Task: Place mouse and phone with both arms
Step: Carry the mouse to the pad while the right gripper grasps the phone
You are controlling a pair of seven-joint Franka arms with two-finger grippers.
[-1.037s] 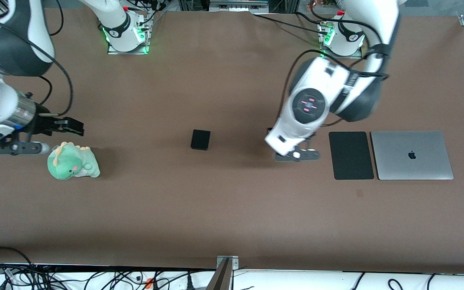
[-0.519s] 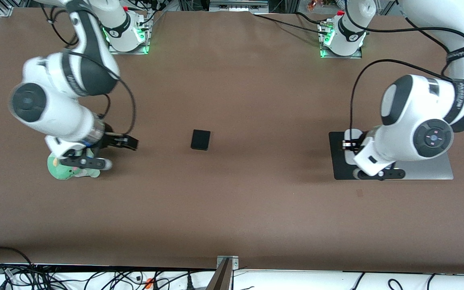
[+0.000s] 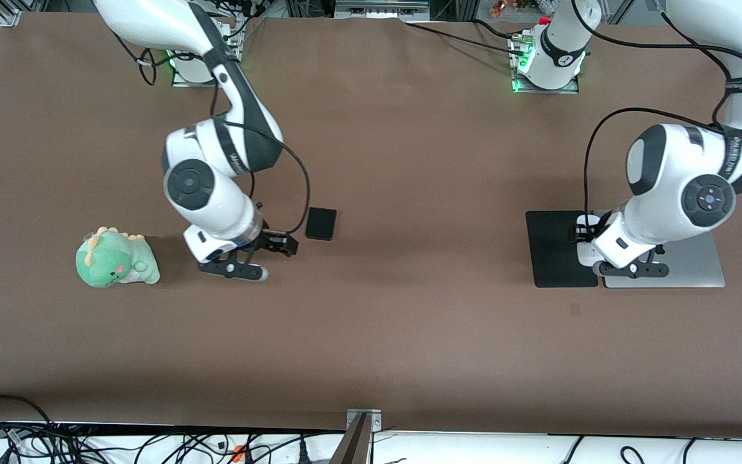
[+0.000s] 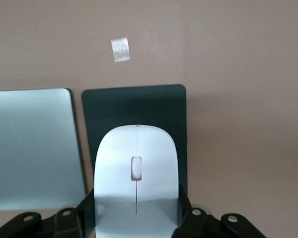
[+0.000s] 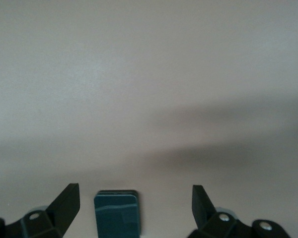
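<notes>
The white mouse point(image 4: 136, 173) sits between the fingers of my left gripper point(image 4: 136, 201), which is shut on its sides. It hangs over the black mouse pad point(image 4: 134, 106), at the pad's edge beside the laptop; in the front view the left gripper point(image 3: 587, 233) covers most of the mouse point(image 3: 584, 253). The black phone point(image 3: 321, 223) lies flat at mid-table. My right gripper point(image 3: 286, 245) is open and empty just beside the phone, toward the right arm's end. In the right wrist view the phone point(image 5: 116, 214) lies between the spread fingers point(image 5: 65, 202).
A silver laptop point(image 3: 693, 265) lies closed beside the mouse pad point(image 3: 554, 248), toward the left arm's end. A green plush dinosaur point(image 3: 116, 260) sits toward the right arm's end. A small tape patch point(image 3: 576, 309) is on the brown table, nearer the camera than the pad.
My right arm swung from the plush dinosaur to just beside the phone. My left arm carried the mouse from mid-table to over the mouse pad, then slightly toward the laptop.
</notes>
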